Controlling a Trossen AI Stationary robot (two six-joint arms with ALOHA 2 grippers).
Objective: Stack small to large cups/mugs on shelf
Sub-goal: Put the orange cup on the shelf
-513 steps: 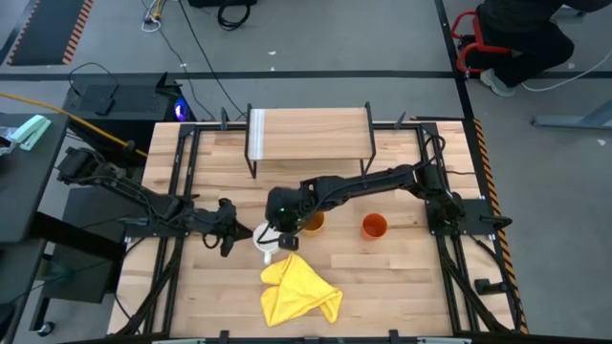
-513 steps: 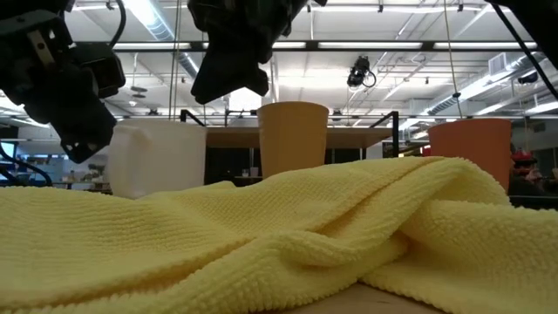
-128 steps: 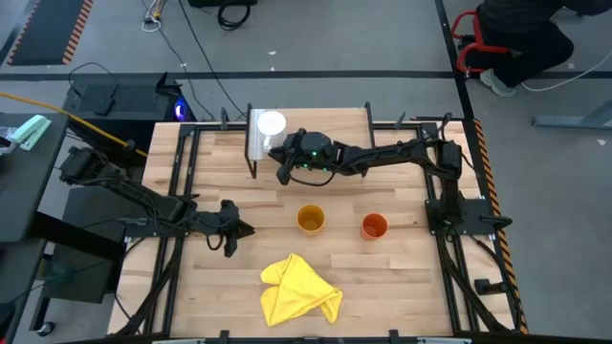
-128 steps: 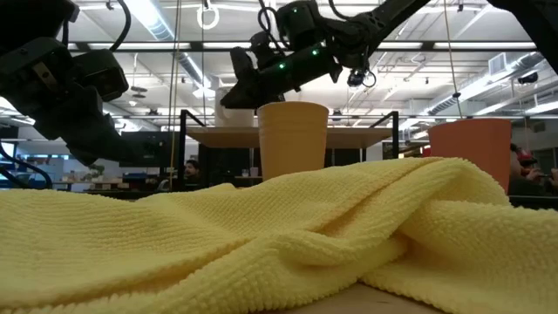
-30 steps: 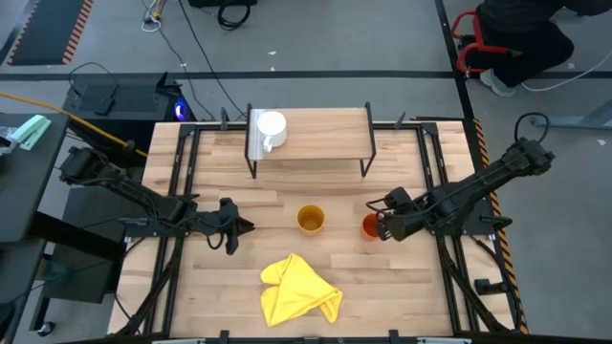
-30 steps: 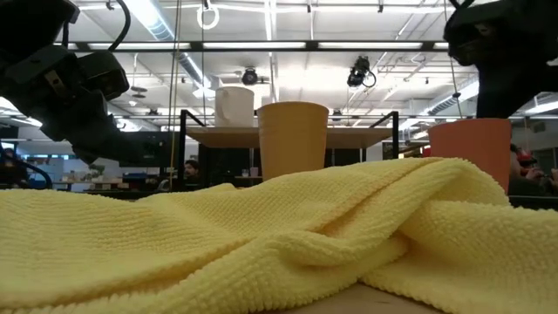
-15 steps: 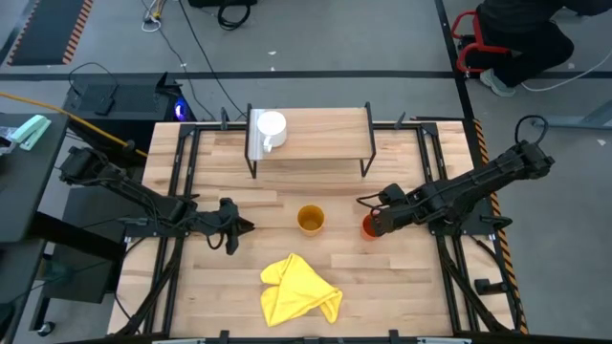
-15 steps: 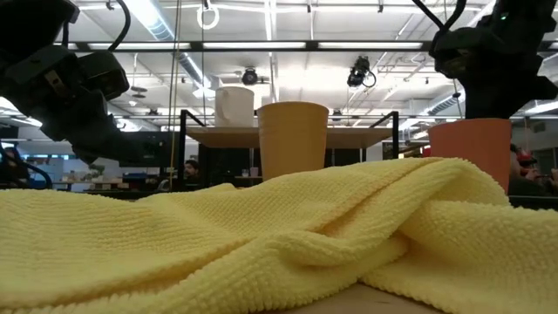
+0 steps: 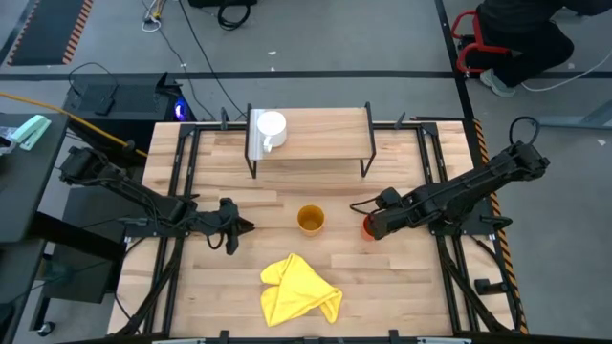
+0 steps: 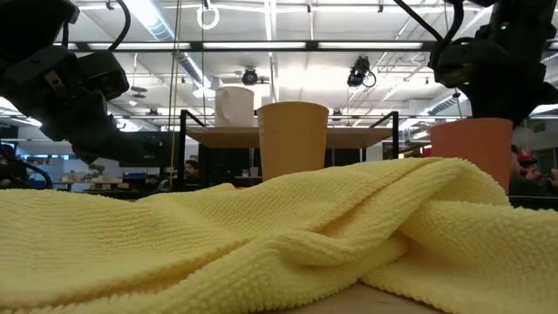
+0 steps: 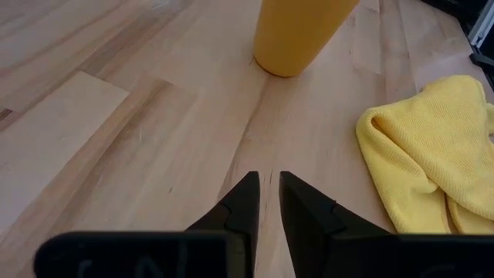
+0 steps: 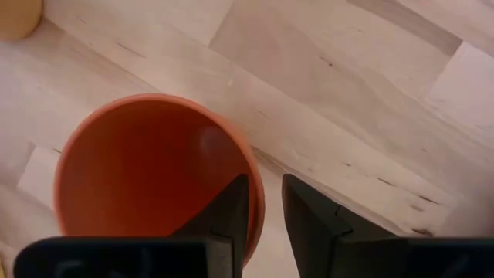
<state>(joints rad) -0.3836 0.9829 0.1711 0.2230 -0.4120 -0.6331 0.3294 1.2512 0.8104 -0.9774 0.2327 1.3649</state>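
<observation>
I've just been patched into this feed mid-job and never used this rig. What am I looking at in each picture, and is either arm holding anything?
Two dark robot arms work at a wooden table. The overhead picture shows everything: the white mug stands on the low wooden shelf, the yellow-orange cup and the red-orange cup stand on the tabletop, and a yellow cloth lies nearer the front edge.

The table-level picture looks across that cloth toward the cups and the room behind.

The other two pictures come from cameras on the wrists. The right gripper straddles the red-orange cup's rim, one finger inside and one outside, with a narrow gap; I cannot tell whether it grips yet. The left gripper waits over bare wood, fingers nearly together, holding nothing.
</observation>
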